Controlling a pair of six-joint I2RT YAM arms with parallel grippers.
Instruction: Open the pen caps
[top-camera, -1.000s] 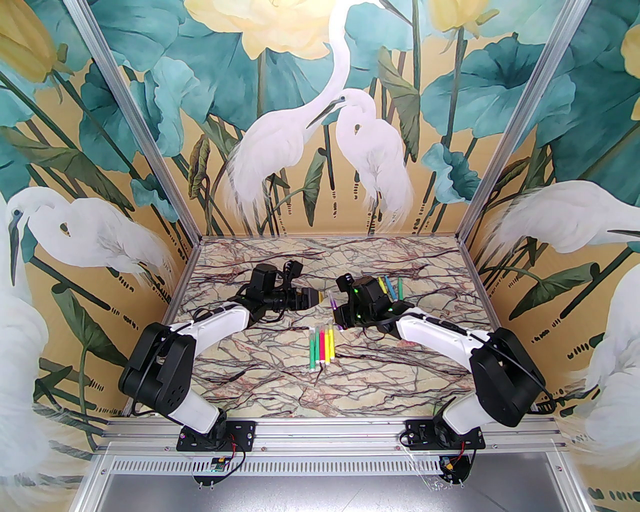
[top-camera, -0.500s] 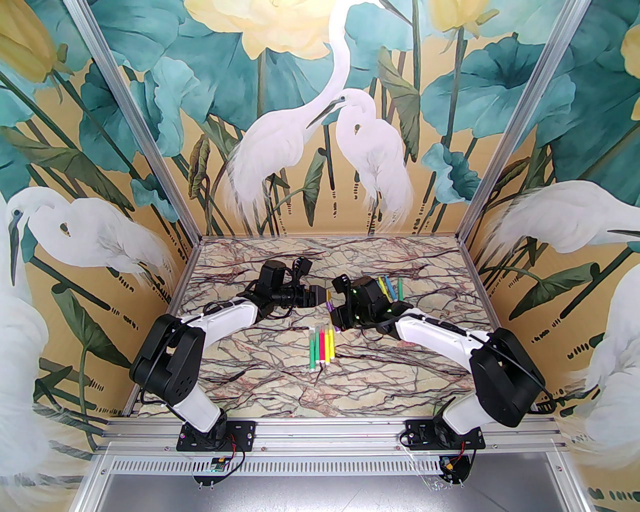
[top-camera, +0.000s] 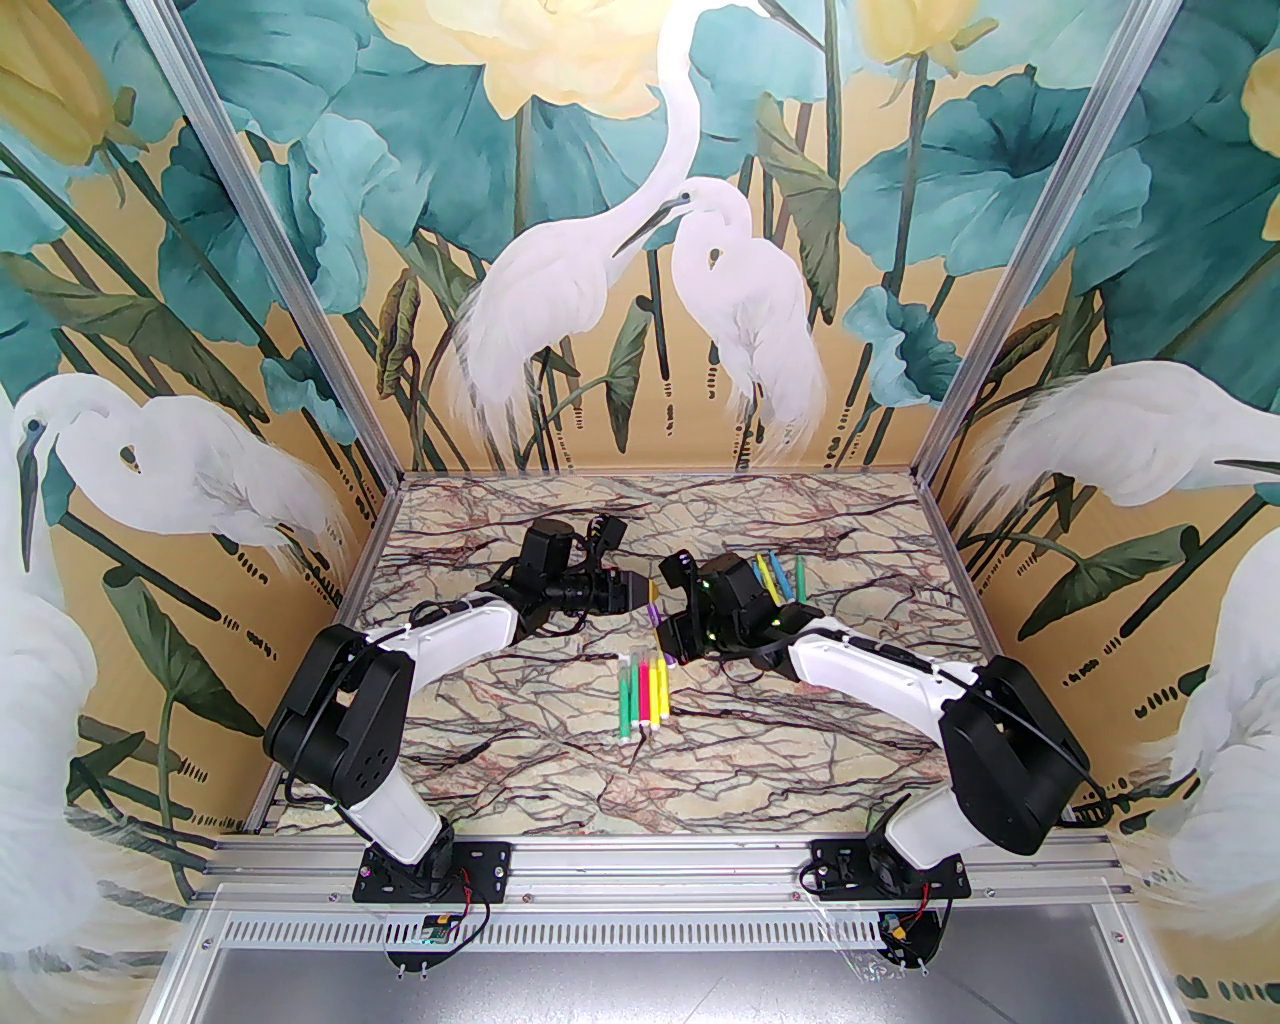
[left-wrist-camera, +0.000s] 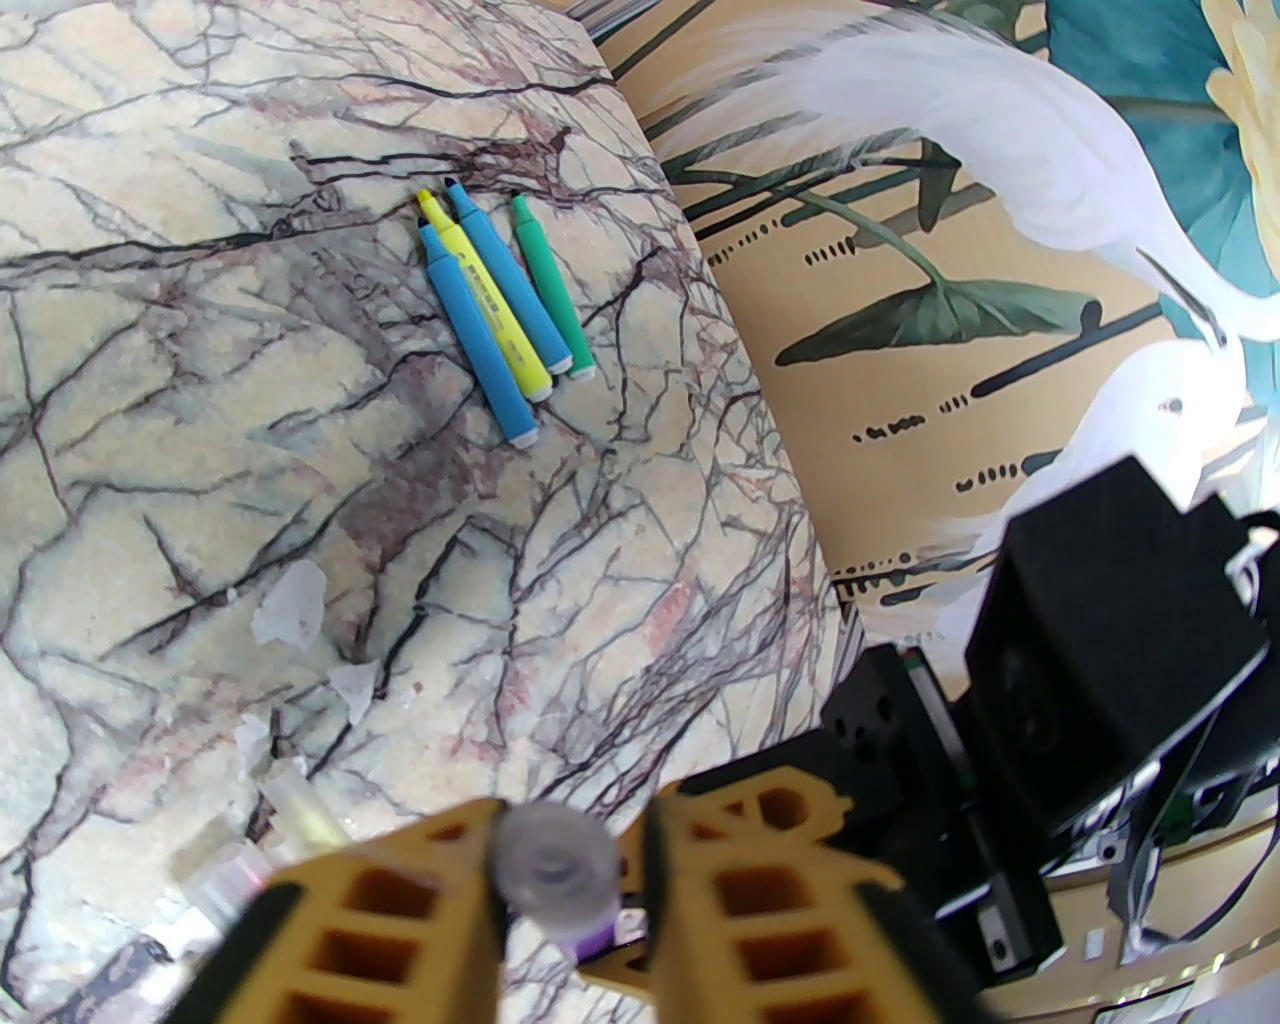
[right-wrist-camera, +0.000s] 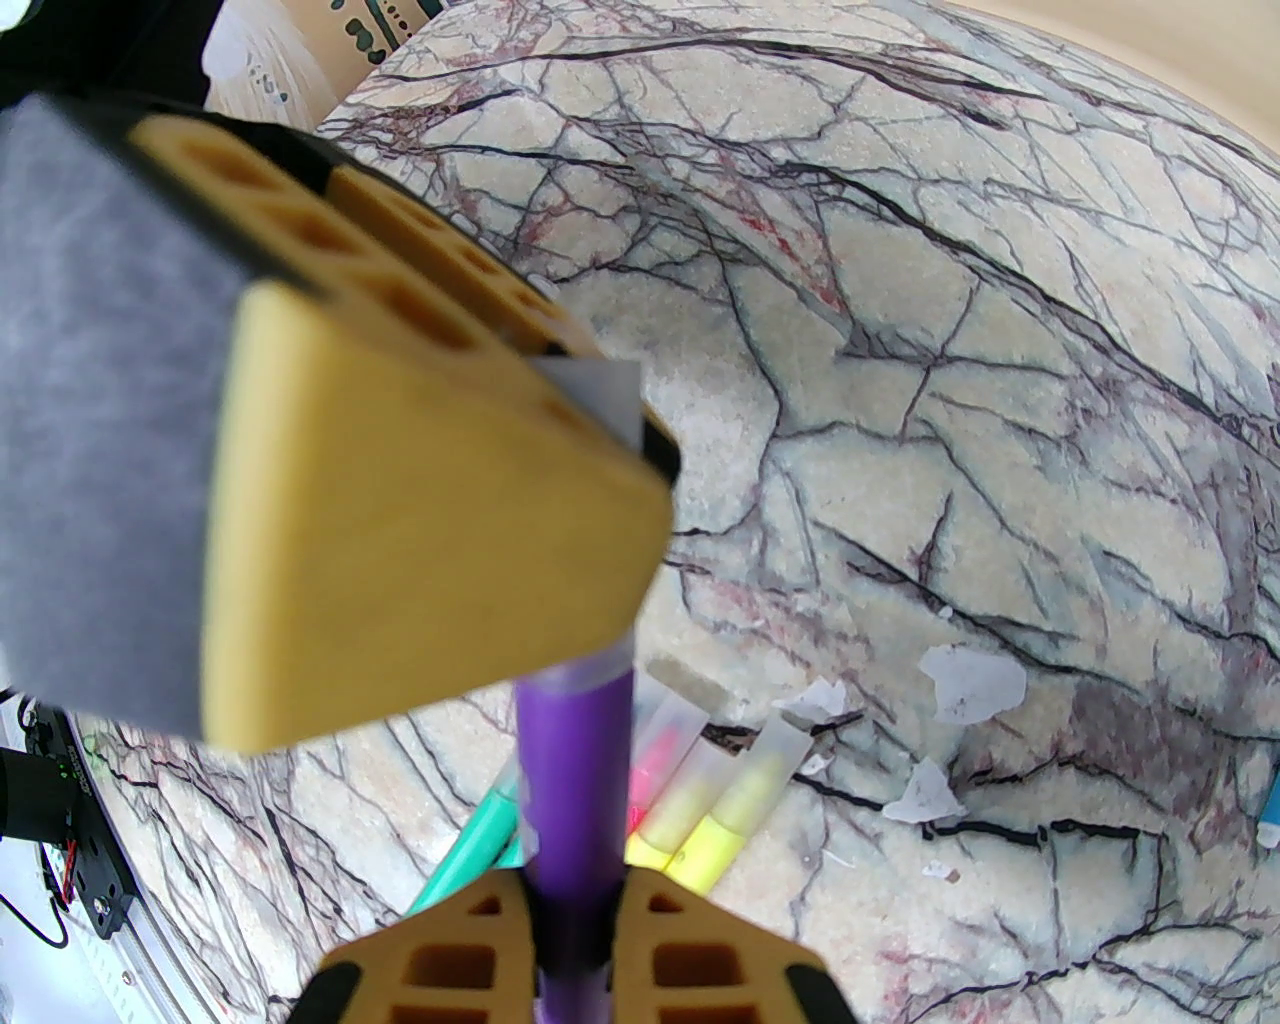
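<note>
Change: your left claw went from spread to pinching the cap | right claw pinched purple pen | looked ready to pull.

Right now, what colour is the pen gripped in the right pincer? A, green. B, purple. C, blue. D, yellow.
B: in the right wrist view, the right pincer is closed on the purple pen, whose body runs up from between its fingers.
</note>
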